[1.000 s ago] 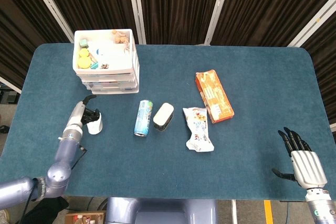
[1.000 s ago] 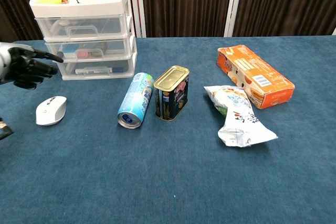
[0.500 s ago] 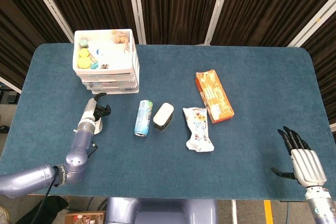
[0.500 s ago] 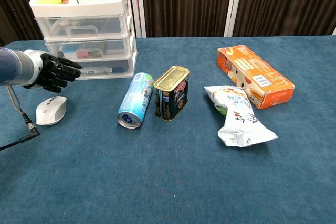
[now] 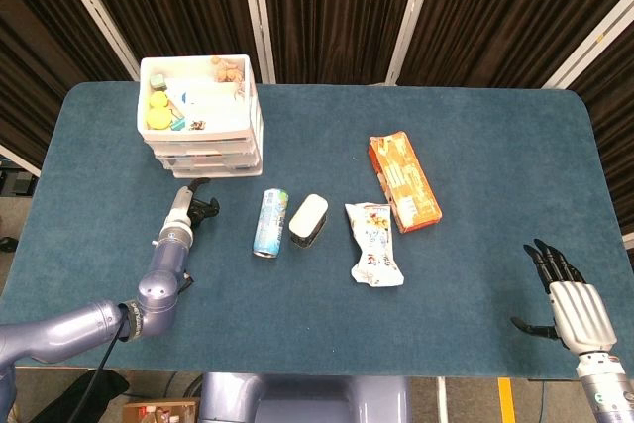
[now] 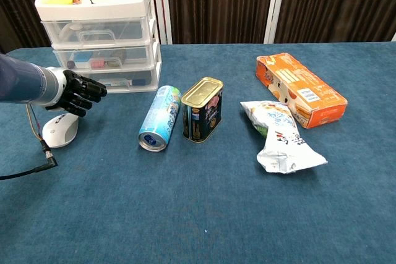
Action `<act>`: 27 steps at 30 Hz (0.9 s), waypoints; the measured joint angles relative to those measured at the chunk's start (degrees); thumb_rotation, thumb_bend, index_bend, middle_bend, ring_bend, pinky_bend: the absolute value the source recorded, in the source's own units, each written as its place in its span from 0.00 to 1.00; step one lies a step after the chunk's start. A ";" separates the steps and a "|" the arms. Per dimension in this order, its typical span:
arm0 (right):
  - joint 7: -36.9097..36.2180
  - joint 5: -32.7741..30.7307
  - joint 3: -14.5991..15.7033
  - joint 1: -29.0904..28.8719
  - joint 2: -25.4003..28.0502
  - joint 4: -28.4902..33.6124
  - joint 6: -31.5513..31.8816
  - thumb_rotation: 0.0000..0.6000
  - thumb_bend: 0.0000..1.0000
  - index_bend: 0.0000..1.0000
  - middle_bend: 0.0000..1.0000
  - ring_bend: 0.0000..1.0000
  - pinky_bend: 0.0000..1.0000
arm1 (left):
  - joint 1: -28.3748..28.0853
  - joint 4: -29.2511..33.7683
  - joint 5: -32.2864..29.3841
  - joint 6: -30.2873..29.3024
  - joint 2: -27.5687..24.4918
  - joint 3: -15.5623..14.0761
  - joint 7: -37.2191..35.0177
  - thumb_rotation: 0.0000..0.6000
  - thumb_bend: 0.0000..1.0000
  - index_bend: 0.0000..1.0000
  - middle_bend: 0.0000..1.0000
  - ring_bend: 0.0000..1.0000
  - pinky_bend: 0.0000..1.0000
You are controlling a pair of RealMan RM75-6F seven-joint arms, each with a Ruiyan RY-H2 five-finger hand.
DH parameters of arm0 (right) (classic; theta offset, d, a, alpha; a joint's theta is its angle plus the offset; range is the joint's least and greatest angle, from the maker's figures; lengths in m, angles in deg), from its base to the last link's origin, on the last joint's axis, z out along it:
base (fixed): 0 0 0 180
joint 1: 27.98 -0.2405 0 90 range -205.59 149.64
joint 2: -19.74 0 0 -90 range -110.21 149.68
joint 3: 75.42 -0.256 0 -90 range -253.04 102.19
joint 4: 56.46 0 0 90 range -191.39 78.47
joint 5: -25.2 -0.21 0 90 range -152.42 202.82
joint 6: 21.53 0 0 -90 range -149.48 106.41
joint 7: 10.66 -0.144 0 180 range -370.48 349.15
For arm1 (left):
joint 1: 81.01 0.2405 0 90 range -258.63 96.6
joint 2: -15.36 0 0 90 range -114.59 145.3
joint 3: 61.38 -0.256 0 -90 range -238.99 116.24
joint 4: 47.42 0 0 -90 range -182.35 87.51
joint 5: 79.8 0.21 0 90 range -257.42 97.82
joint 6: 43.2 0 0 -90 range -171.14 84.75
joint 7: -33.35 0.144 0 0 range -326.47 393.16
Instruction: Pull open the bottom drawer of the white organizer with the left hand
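Our left hand (image 6: pixel 79 93) hovers low over the table with its fingers loosely extended and slightly apart, holding nothing — it has no contact with the organizer that we can see. In the chest view the bottom drawer (image 6: pixel 114 80) of the white organizer (image 6: pixel 99 29) lies at about 1 o'clock from the fingertips, near but apart. The drawer front runs left-right across the view, so the pull comes straight back toward us, along the forearm. A white computer mouse (image 6: pixel 60 130) sits just under and behind the hand, at 7 o'clock. A blue drink can (image 6: pixel 160 117) lies on its side at 4 o'clock.

Our right hand (image 5: pixel 572 304) is well apart at the table's near right edge, fingers spread, empty — the left is far nearer. We judge the next step is to hook the drawer's front lip; whether it has a handle we can't tell.
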 measured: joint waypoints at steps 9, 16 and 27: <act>-0.52 0.02 0.09 -0.06 0.26 0.21 -0.15 1.00 0.07 0.00 0.00 0.00 0.21 | -1.48 -4.72 -0.05 1.24 2.08 1.42 -0.08 1.00 0.63 0.14 1.00 1.00 1.00; -1.12 0.29 0.29 -0.06 0.54 0.57 -0.22 1.00 0.08 0.00 0.00 0.00 0.21 | -2.27 -7.35 -0.71 3.25 3.28 2.93 -0.71 1.00 0.64 0.14 1.00 1.00 1.00; -2.10 1.01 0.64 -0.10 0.81 0.71 -0.19 1.00 0.07 0.00 0.00 0.00 0.21 | -4.51 -12.22 -0.74 4.52 6.22 2.71 0.73 1.00 0.64 0.14 1.00 1.00 1.00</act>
